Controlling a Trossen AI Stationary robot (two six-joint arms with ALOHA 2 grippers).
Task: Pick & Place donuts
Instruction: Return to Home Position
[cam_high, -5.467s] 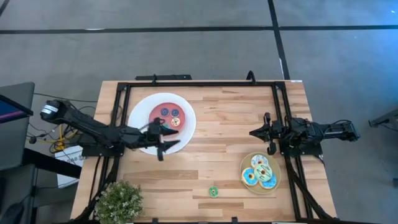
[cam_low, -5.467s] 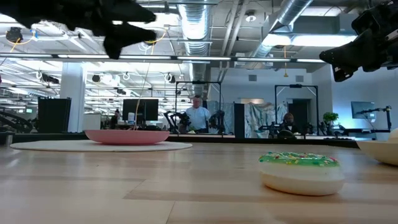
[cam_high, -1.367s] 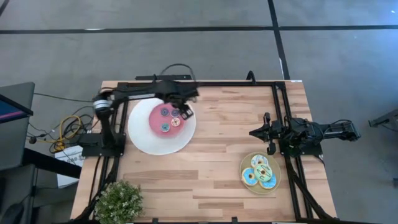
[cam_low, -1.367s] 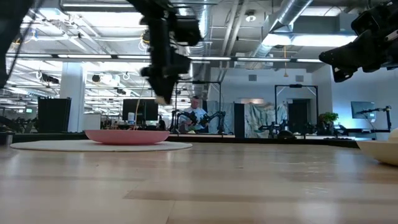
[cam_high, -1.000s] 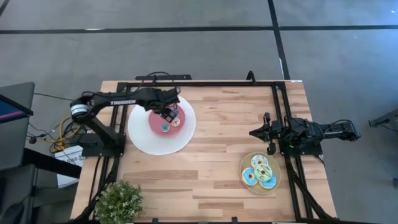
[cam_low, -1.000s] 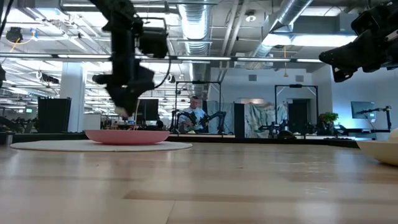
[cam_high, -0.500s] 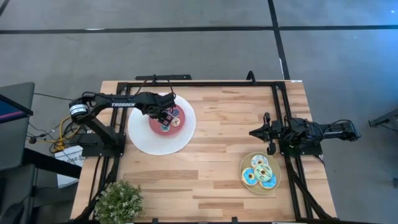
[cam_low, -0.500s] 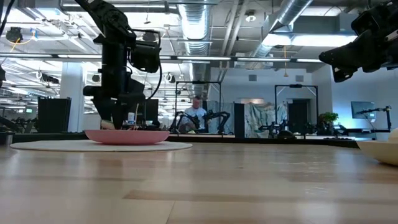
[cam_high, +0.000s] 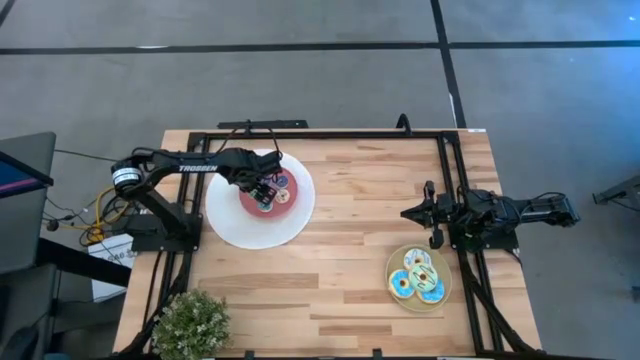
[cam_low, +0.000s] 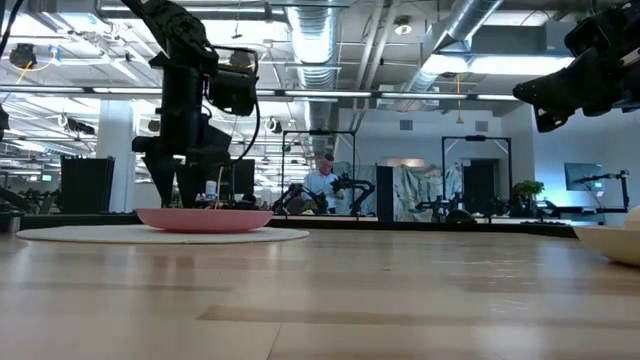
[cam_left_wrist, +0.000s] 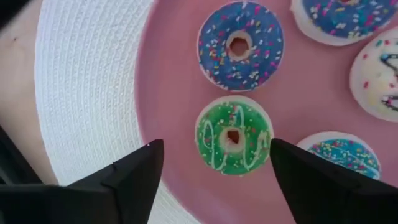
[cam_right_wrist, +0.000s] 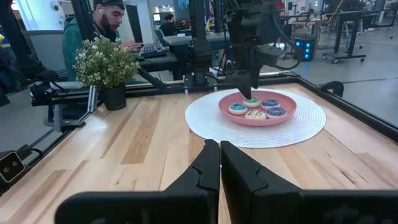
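Observation:
Several small donuts lie on the pink dish (cam_left_wrist: 168, 93) at the middle of the white plate (cam_high: 225, 220): a green one (cam_left_wrist: 219, 130), a blue one (cam_left_wrist: 239, 45), and others at the view's edge. My left gripper (cam_left_wrist: 211, 148) is open just above the dish, one finger on each side of the green donut, which lies flat on the dish. In the high view the left gripper (cam_high: 262, 188) covers part of the dish. Larger iced donuts (cam_high: 418, 278) lie on the tan plate (cam_high: 440, 262). My right gripper (cam_right_wrist: 219, 146) is shut and waits by the table's right edge.
A potted plant (cam_high: 190, 322) stands at the near left corner. A black frame (cam_high: 300, 133) runs along the far, left and right edges. Bare wood lies between the two plates. A person (cam_right_wrist: 109, 25) sits beyond the table's left side.
My left gripper has come down from above the pink dish until its fingertips are just over it, shifting slightly toward the table's left. In the low view its fingers now stand apart, where a second ago they showed as one point. The right arm kept still.

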